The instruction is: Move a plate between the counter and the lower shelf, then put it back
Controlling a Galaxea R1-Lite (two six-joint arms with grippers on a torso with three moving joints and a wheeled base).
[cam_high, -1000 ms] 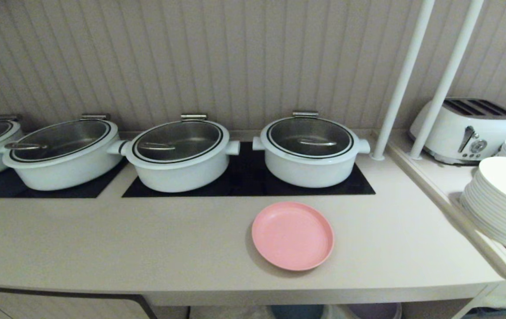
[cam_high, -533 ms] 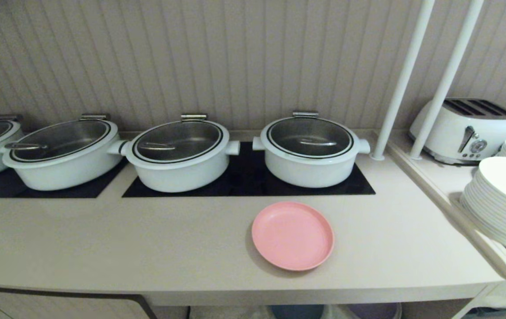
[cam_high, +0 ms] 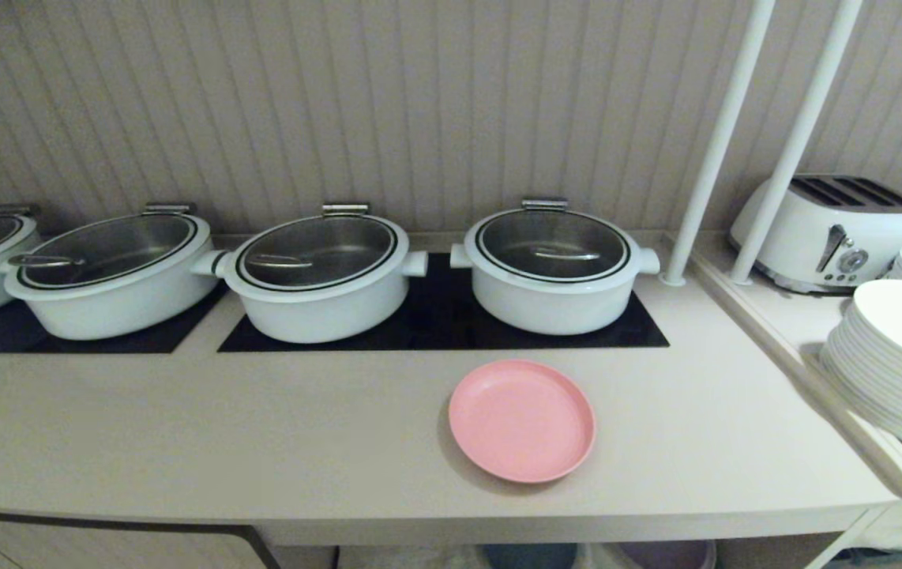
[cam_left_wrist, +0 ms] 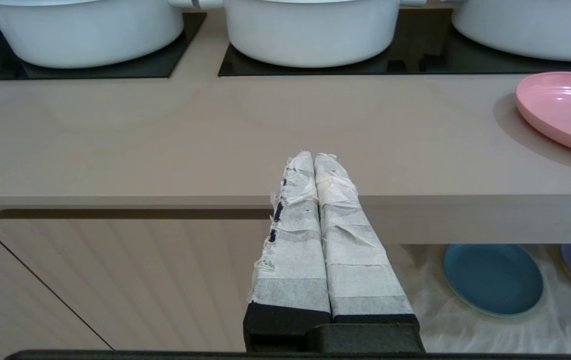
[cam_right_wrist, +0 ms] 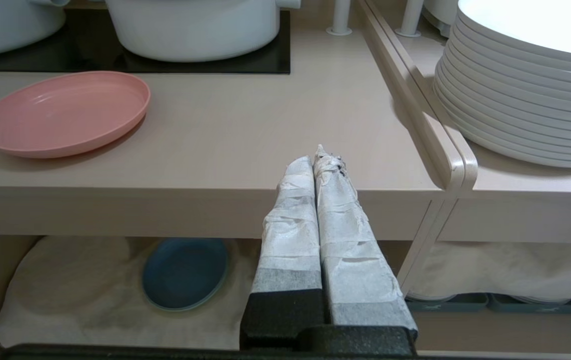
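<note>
The pink plate [cam_high: 522, 420] lies flat on the beige counter [cam_high: 182, 427], near the front edge, with nothing on it. Just behind it is a white pot [cam_high: 552, 265] on a black panel [cam_high: 443, 324], and more white pots [cam_high: 320, 273] stand in a row to the left. Off to the right, on the raised side ledge [cam_high: 783, 316], sit a stack of white plates [cam_high: 897, 363] and a white toaster [cam_high: 830, 233]. Under the counter is the lower shelf [cam_right_wrist: 65, 280] with a white cloth on its floor, and a blue plate [cam_right_wrist: 184, 273] lies on the cloth. The left gripper [cam_left_wrist: 314, 159] waits in front of the counter edge, with its fingers pressed together and nothing in them. The right gripper [cam_right_wrist: 315, 161] waits the same way, fingers together, to the right of the pink plate and not touching it.
</note>
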